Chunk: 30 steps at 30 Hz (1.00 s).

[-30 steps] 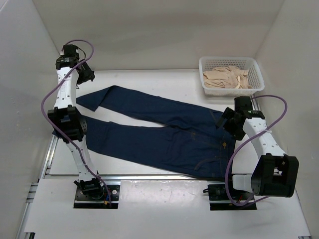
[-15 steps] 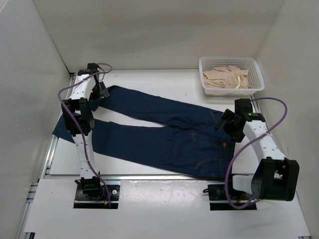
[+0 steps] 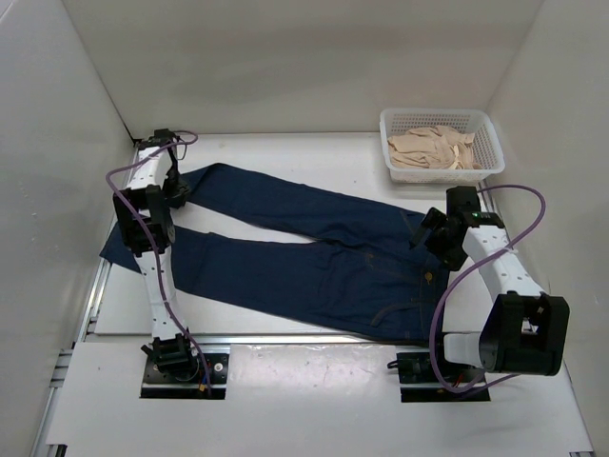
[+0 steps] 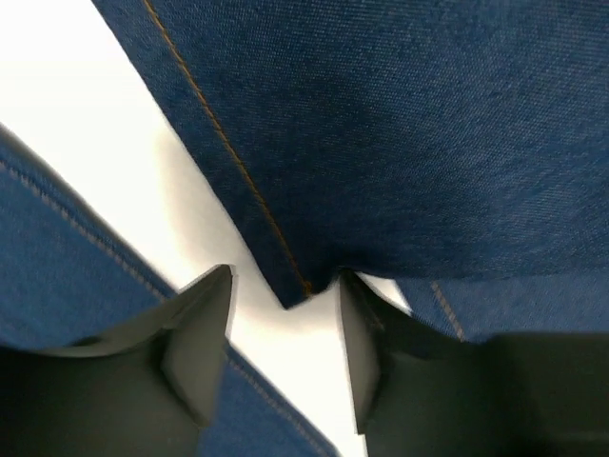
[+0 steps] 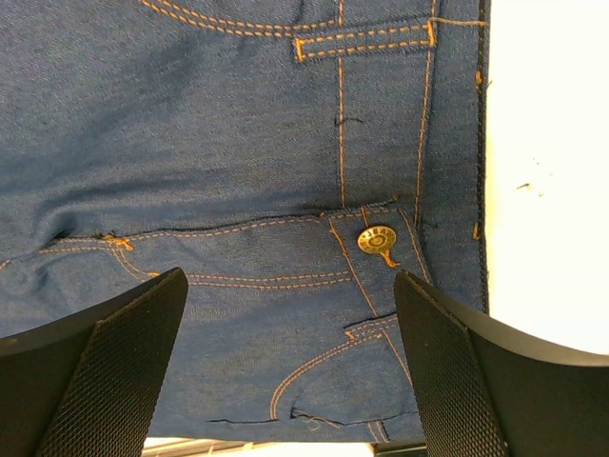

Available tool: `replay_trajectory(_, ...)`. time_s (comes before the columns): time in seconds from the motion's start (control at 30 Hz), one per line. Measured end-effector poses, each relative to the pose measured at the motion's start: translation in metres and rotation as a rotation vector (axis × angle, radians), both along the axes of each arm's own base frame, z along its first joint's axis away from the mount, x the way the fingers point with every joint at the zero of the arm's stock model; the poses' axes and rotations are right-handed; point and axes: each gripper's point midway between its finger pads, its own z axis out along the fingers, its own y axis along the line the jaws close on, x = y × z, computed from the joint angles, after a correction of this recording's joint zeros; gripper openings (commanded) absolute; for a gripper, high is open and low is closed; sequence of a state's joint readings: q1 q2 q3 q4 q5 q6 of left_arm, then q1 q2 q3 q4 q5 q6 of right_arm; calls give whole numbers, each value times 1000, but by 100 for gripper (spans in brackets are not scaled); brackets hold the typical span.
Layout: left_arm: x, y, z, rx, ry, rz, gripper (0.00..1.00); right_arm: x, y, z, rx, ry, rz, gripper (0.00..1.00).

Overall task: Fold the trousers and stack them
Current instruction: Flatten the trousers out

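Observation:
The dark navy trousers [image 3: 314, 257] lie flat across the white table [image 3: 314, 157], legs to the left and waistband to the right. My left gripper [image 3: 177, 187] is low at the far leg's cuff. In the left wrist view it [image 4: 285, 281] is open, with the cuff's corner [image 4: 290, 286] between the fingertips [image 4: 205, 314]. My right gripper [image 3: 428, 231] hovers over the waistband. In the right wrist view it [image 5: 290, 295] is wide open above the front pocket and metal button [image 5: 378, 240]. Both grippers are empty.
A white basket [image 3: 438, 114] holding beige cloth [image 3: 430, 148] stands at the back right. White walls close in the table on the left, back and right. The near leg's cuff [image 3: 116, 249] hangs over the table's left edge.
My left arm came down from a raised pose onto the far leg's cuff. The near leg's cuff now lies uncovered at the left edge. The right arm barely moved.

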<state>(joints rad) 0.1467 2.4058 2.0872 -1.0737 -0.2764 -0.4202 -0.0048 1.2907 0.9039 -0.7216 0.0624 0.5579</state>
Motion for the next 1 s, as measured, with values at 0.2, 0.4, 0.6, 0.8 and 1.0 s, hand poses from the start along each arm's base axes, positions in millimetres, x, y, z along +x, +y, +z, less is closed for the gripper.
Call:
replay_trajectory(0.2,12,2,3,1,-20,-20,10,6,0,1,0,-12,0,93)
replay_trajectory(0.4,24,6,21,11,-63,-39,10,13,4,10,11,-39,15,93)
replay_trajectory(0.6,74,5,89,-4,-293,-58,10,24,5,20,11,-68,26,89)
replay_trajectory(0.8,132,6,129,-47,-552,-55,40,24,6,18,9,-57,35,92)
replay_trajectory(1.0,137,13,87,-112,-516,-20,100,17,3,15,-37,-32,26,95)
